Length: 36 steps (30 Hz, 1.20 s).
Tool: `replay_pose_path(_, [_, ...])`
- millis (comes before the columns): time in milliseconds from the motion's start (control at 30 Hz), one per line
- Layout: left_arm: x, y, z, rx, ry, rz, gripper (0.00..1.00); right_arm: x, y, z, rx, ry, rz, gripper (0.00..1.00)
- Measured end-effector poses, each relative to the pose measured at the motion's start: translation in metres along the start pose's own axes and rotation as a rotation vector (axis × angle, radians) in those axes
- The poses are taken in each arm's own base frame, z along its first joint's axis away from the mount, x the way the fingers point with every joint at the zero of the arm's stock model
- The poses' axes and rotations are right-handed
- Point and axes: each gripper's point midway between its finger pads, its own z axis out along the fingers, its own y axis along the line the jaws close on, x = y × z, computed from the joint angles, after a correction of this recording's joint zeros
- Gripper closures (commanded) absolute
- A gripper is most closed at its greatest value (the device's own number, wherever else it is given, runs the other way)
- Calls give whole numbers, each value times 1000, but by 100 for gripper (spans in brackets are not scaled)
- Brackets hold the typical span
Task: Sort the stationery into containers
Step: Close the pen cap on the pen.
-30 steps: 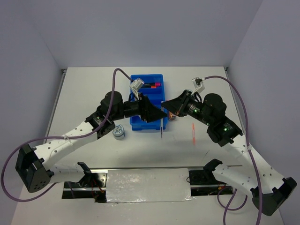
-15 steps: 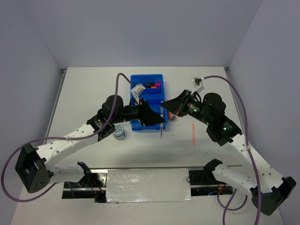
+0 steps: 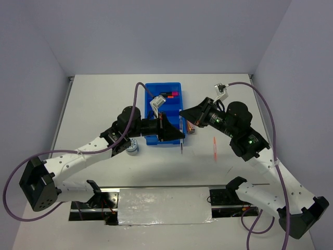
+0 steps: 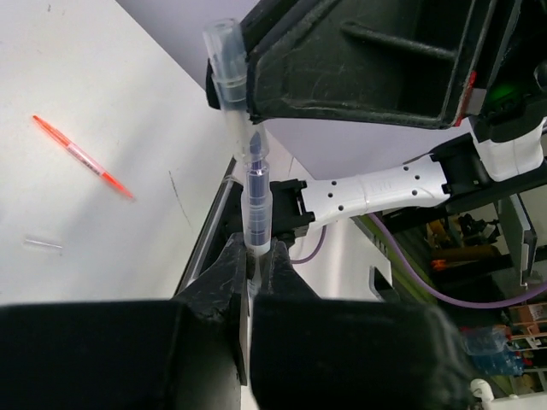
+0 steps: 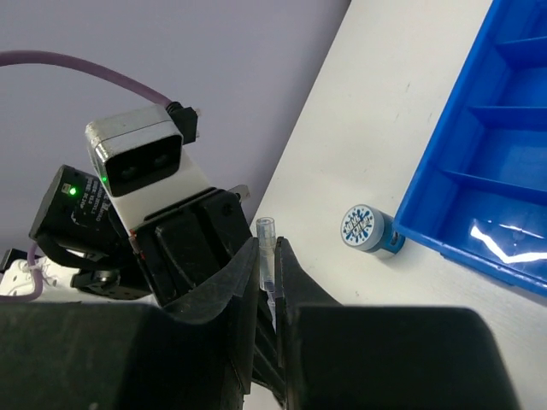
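A thin clear grey pen [image 4: 255, 184] with a dark blue core is held at both ends above the table. My left gripper [image 4: 256, 248] is shut on its lower end and my right gripper [image 5: 268, 248] is shut on its capped end [image 5: 267, 229]. In the top view the two grippers meet at the near right corner of the blue tray [image 3: 154, 139]: left gripper [image 3: 179, 136], right gripper [image 3: 182, 112], with the pen's tip [image 3: 181, 149] poking out below. An orange pen [image 3: 214, 147] lies on the table to the right. A blue-white round tub [image 3: 132, 148] stands left of the tray.
Black markers with pink caps [image 3: 169, 95] lie in the tray's far compartment. The tray's near compartments [image 5: 513, 162] look bare in the right wrist view, with the round tub [image 5: 369, 229] beside them. A small clear piece [image 4: 43, 245] lies near the orange pen [image 4: 81, 156].
My left gripper has moved down slightly to the pen and closed on it. The right gripper has kept its hold on the pen and barely moved.
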Motion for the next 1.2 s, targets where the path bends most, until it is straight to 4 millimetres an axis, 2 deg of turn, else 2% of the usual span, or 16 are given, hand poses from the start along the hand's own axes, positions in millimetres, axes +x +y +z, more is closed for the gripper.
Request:
replay_pose_path(367, [-5,-8,1,-14,28,-9,100,-4,4,-5,-33,-33,-17,100])
replay_pose_path(733, [-12,-2,6,-41,16,-24,100,-3,-2,-7,-22,-39,-72,100])
replay_pose_path(1200, [-25,-16,5,-12,58,-31,100,-6,7,-17,-168,-155,-173,100])
